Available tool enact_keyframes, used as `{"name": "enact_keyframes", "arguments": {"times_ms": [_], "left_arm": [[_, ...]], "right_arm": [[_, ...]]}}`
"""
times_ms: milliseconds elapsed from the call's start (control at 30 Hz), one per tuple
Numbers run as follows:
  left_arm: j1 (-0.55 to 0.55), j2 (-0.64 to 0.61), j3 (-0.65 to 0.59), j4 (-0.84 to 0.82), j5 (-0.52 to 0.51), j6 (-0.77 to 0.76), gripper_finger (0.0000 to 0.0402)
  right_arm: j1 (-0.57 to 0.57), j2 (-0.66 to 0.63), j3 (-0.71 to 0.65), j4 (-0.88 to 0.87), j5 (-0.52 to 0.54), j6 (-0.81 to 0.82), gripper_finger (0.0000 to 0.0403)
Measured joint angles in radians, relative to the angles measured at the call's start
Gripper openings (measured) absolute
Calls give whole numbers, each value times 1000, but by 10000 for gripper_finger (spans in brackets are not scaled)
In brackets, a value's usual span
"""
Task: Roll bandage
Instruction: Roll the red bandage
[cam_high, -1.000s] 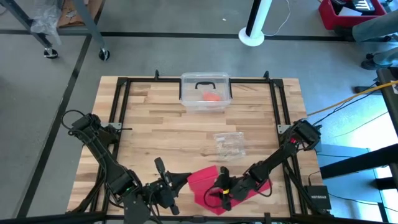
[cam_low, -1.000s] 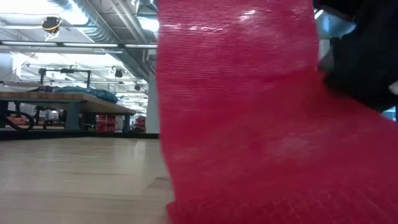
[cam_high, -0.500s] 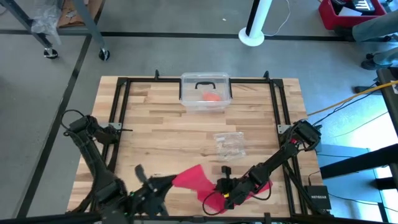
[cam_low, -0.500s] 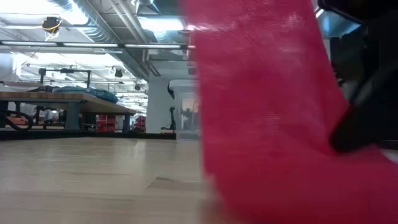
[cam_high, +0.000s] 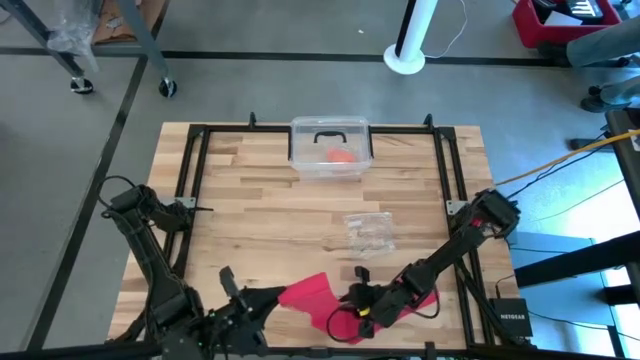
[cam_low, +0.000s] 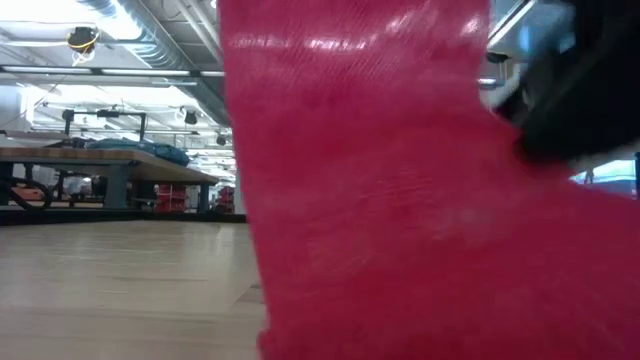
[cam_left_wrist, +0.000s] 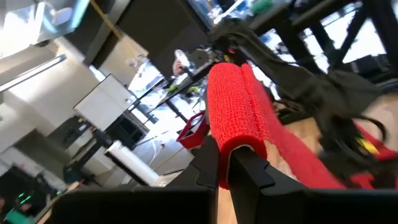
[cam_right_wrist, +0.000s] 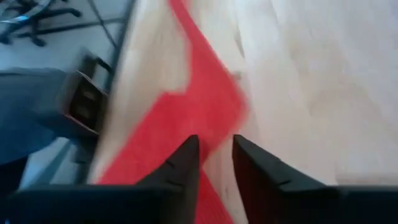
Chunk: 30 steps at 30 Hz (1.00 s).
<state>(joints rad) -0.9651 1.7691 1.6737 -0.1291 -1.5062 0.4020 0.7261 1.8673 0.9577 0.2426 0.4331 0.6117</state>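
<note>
The bandage (cam_high: 308, 293), a bright red cloth band, is held near the table's near edge between my two grippers. It fills the middle and right of the low view (cam_low: 380, 200). My left gripper (cam_high: 272, 297) is at its left end and shut on it. My right gripper (cam_high: 352, 312) is at the band's middle, and its fingers are nearly together on the cloth. A further stretch of the band (cam_high: 426, 297) lies on the table to the right of the right arm. In the right wrist view the band (cam_right_wrist: 199, 118) is twisted and rises off the table ahead of the fingers. My left gripper pinches the bandage's left end (cam_left_wrist: 235, 146) between its two fingers, where the cloth is folded or rolled over in several layers. The fingers come level from the table's left. The end is lifted off the table and the band runs from it toward the right gripper. My right gripper has the band (cam_right_wrist: 211, 202) in the narrow gap between its two fingers (cam_right_wrist: 186, 168), coming from the table's right, slanting down. The place of contact is hidden by the fingers themselves. The cloth ahead of it rises toward the left gripper.
A clear plastic box (cam_high: 331, 150) with a black handle and a small orange-red lump (cam_high: 340, 156) inside stands at the far middle. A crinkly clear bag (cam_high: 368, 233) lies mid-table. Black frame rails (cam_high: 190, 170) run along the table's sides.
My left gripper has drawn back toward the table's left edge with its end of the bandage, then come a little way back toward the right. The broad flat patch of cloth between the grippers has gathered into a narrower band. The right gripper has stayed put.
</note>
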Motion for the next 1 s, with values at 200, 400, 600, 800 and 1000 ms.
{"name": "enact_keyframes", "arguments": {"times_ms": [200, 400, 600, 800, 1000], "left_arm": [[22, 0, 0, -27, 11, -35, 6], [26, 0, 0, -37, 11, -64, 15], [27, 0, 0, -43, 14, -66, 9], [27, 0, 0, -46, 15, -63, 16], [27, 0, 0, -48, 15, -67, 12]], "right_arm": [[28, -222, 1, -186, -78, -40, 171], [89, -324, -5, -183, 181, -207, 190], [23, -235, -6, 22, 165, -402, 190], [-50, -182, -6, 197, -8, -447, 191], [-54, -117, -6, 377, -21, -494, 191]]}}
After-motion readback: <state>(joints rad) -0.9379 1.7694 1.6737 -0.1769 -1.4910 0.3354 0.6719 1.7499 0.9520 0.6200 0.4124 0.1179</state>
